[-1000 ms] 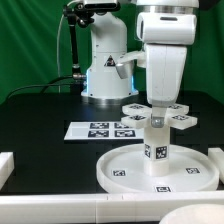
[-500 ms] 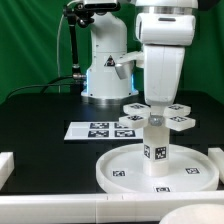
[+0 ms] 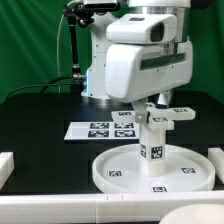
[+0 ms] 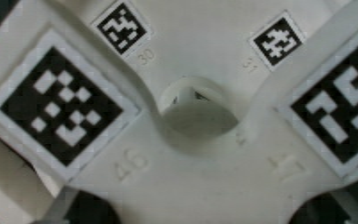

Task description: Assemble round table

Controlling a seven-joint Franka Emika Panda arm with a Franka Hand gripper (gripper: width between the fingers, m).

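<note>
The cross-shaped piece (image 3: pixel 156 114) sits atop the short leg (image 3: pixel 152 147), which stands upright at the middle of the rimmed round disc (image 3: pixel 120 172). The gripper (image 3: pixel 152 103) is at the cross; its jaws clamp it. Bare disc rings the leg; the marker board (image 3: pixel 95 129) lies apart.

The disc (image 3: pixel 155 170) looks like smooth white plastic with a faint sheen along its raised rim. The leg (image 3: pixel 150 145) on it has the same white plastic look, with printed matt black-and-white tags. The cross piece (image 3: pixel 152 116), (image 4: pixel 194 130) is white plastic too, smooth and slightly satin up close. The marker board (image 3: pixel 103 129) looks flat, matt and paper-like. The table (image 3: pixel 45 110) is matt black. The arm (image 3: pixel 150 60) has a glossy white shell.
</note>
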